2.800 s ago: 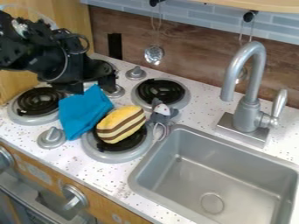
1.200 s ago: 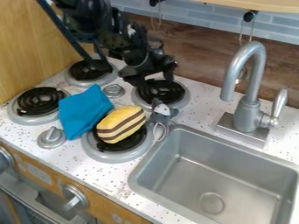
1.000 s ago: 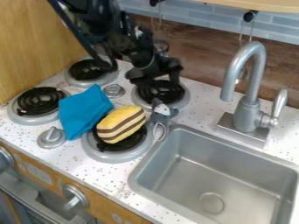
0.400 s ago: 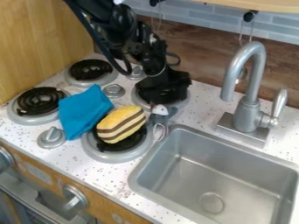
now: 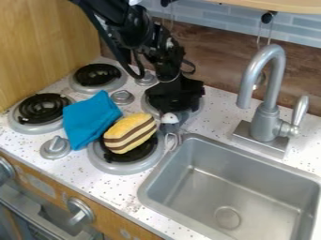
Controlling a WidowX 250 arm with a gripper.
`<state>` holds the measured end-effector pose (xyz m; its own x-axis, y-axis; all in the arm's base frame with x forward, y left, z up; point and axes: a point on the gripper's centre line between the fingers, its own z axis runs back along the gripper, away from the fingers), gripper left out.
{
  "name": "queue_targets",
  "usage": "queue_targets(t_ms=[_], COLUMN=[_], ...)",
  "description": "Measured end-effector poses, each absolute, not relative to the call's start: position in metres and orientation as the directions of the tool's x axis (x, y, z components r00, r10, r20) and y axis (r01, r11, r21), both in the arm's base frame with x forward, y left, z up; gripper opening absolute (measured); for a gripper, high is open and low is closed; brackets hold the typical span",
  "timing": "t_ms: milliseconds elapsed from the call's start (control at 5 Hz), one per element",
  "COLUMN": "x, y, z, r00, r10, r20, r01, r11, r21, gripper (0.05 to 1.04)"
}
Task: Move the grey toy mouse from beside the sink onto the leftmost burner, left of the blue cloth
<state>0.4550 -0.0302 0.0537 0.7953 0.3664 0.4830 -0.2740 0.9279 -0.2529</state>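
Toy mouse, gray (image 5: 171,120), lay just off the far-left corner of the sink (image 5: 229,192). Black gripper (image 5: 175,109) hung close by it, on the side away from the sink; jaw opening and any grasp could not be told. Striped yellow plush (image 5: 130,133) sat left of the sink, blue cloth (image 5: 89,119) farther left.

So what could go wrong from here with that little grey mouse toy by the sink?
The gripper is crowded up against the mouse toy, so a small misjudgment might squash or shove it. The toy lies near the sink's corner, so a push that way could drop it in. The striped yellow toy sits close beside it and might get bumped too.
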Motion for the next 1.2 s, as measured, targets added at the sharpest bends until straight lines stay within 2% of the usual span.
queue_targets(t_ms=[400, 600, 800, 1000, 1200], x=[0.44, 0.434, 0.432, 0.432, 0.431], y=[-0.024, -0.021, -0.017, -0.017, -0.019], z=[0.036, 0.026, 0.023, 0.021, 0.024], r00=[0.815, 0.82, 0.803, 0.8, 0.8], r10=[0.368, 0.375, 0.381, 0.382, 0.383], r20=[0.448, 0.432, 0.459, 0.463, 0.462], r01=[-0.306, -0.325, -0.336, -0.337, -0.333], r11=[0.929, 0.927, 0.925, 0.924, 0.924], r21=[-0.206, -0.188, -0.179, -0.181, -0.19], gripper=[1.001, 0.967, 0.73, 0.605, 0.598])
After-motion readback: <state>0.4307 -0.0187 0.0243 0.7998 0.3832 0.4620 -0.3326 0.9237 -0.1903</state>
